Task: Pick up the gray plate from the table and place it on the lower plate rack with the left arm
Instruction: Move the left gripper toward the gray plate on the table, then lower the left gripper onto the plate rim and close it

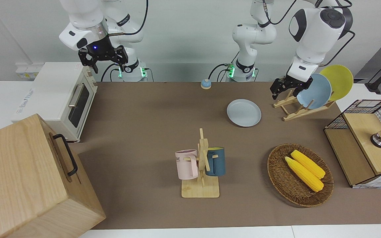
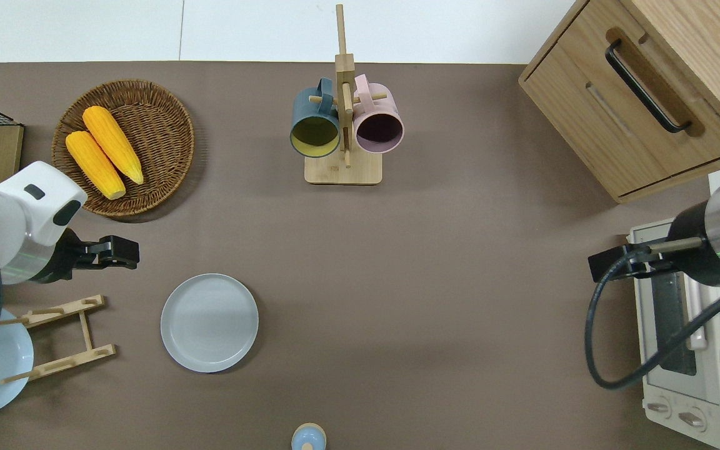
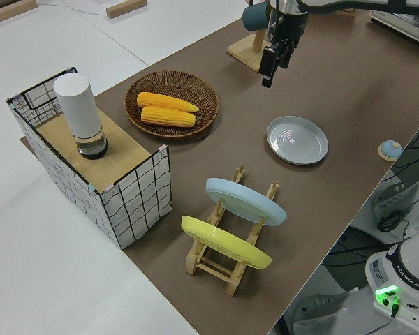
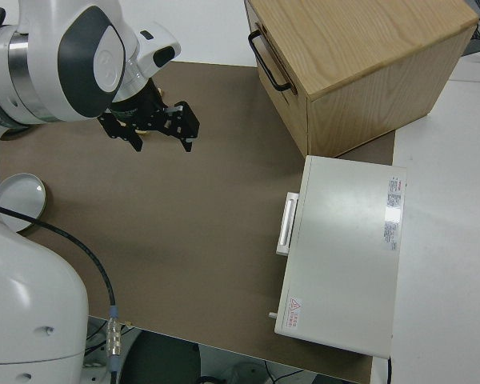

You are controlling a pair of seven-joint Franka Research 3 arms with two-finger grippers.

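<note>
Table (image 2: 460, 281): flat top under a matte brown cover, holding everything below.
Wooden cabinet (image 1: 28, 178): boxy, pale wood grain, black bar handle on its front, at the right arm's end.
Toaster oven (image 1: 61, 96): cream box with a glass door, beside the cabinet and nearer to the robots.
Wire crate (image 3: 98, 174): black grid walls and a wooden deck at the left arm's end, a white cylinder (image 3: 79, 112) standing on the deck.
Left arm (image 1: 313, 36): glossy white shell with dark round joint caps, reaching down over the table.
Right arm (image 1: 84, 23): parked; right gripper (image 1: 103, 59) with its black fingers spread and nothing between them.
Wicker basket (image 2: 166, 119): round, woven brown, shallow, with two yellow corn cobs (image 2: 104, 153) lying side by side in it.
Lower plate rack (image 2: 37, 319): light-wood rails and upright pegs, slanted; a sky-blue plate (image 3: 244, 201) and a yellow plate (image 3: 223, 242) lean in its slots.
Mug stand (image 1: 202, 165): upright wood on a square base, a pink mug (image 1: 187, 164) and a dark blue mug (image 1: 216, 161) hung on its pegs.
Gray plate (image 2: 209, 322): round, smooth, pale gray, low raised rim, flat on the table beside the rack, toward the table's middle.
Left gripper (image 2: 127, 253): small, black, up in the air over bare table between the basket and the gray plate, near the plate's rim and apart from it; fingers spread wide, holding nothing.
Small knob (image 1: 205, 84): blue dome on a tan base, at the table edge nearest the robots.
</note>
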